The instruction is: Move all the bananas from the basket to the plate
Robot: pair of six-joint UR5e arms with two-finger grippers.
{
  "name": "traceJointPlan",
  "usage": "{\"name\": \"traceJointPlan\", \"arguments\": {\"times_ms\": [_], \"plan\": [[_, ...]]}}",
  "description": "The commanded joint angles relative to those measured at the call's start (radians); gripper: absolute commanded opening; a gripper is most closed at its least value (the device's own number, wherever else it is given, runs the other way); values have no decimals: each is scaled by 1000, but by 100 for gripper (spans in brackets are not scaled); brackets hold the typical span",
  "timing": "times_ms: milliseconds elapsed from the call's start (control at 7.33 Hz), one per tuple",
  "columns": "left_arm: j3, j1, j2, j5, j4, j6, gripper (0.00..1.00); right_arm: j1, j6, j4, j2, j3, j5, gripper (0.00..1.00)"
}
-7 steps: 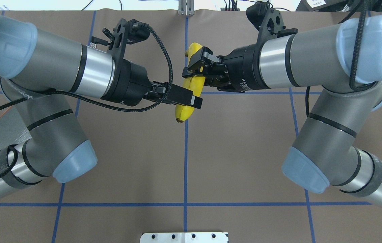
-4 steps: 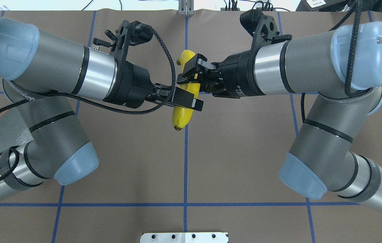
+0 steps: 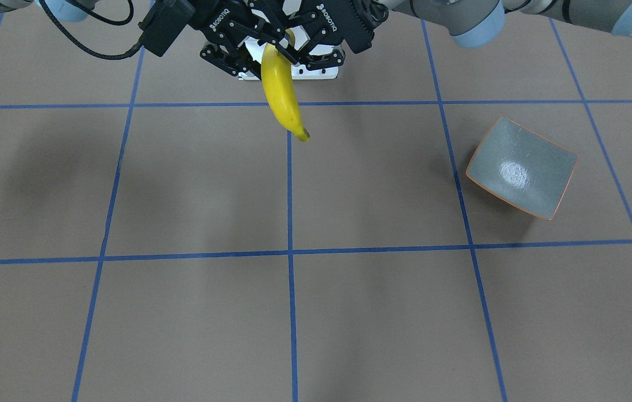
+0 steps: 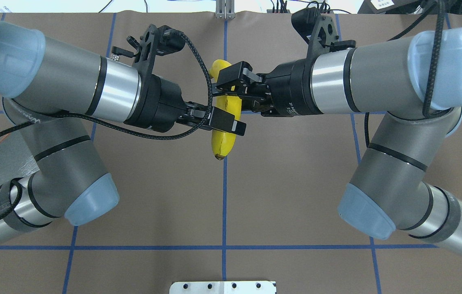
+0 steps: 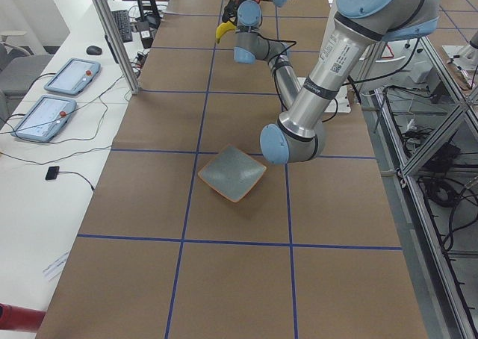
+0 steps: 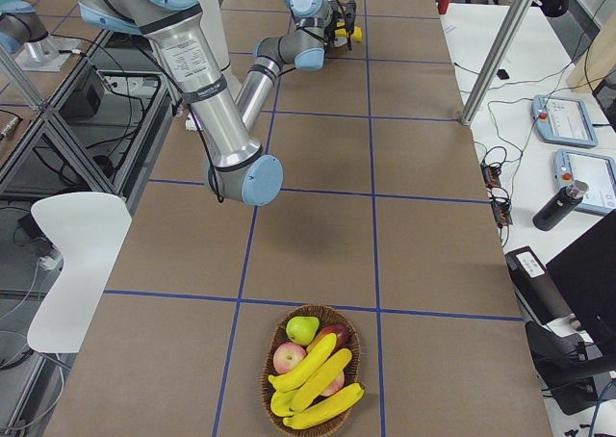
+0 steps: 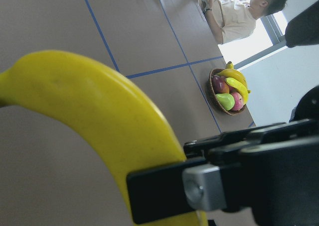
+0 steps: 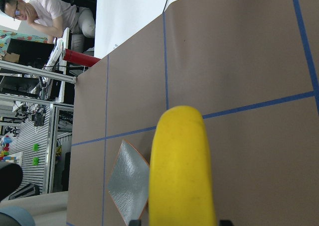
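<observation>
Banana (image 4: 223, 141) aloft, well apart from plate (image 3: 520, 167), clamped by left gripper (image 4: 225, 121), right gripper (image 4: 231, 85) opening. Likely light, bruisable: hold mid-body, gently.

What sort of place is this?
Probably a robotics lab: a left arm and a right arm meet at a banana over a table taped into a blue grid, and control tablets lie on a side desk.

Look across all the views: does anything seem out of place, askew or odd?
Nothing is spilled or damaged. One banana hangs in mid-air over the middle of the table, with the right gripper and left gripper both at it. The plate sits empty, turned askew to the blue grid lines.
</observation>
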Motion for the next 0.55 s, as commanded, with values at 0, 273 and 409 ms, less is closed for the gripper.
{"name": "traceJointPlan", "arguments": {"times_ms": [0,273,409], "plan": [[4,0,7,0,1,0,0,49,-33,2,-7,-1,14,100],[-4,-5,42,0,6,-3,0,135,-70,-12,-39,-9,79,100],[-26,-8,111,0,10,-3,0,197,-123,-12,-81,-32,138,100]]}}
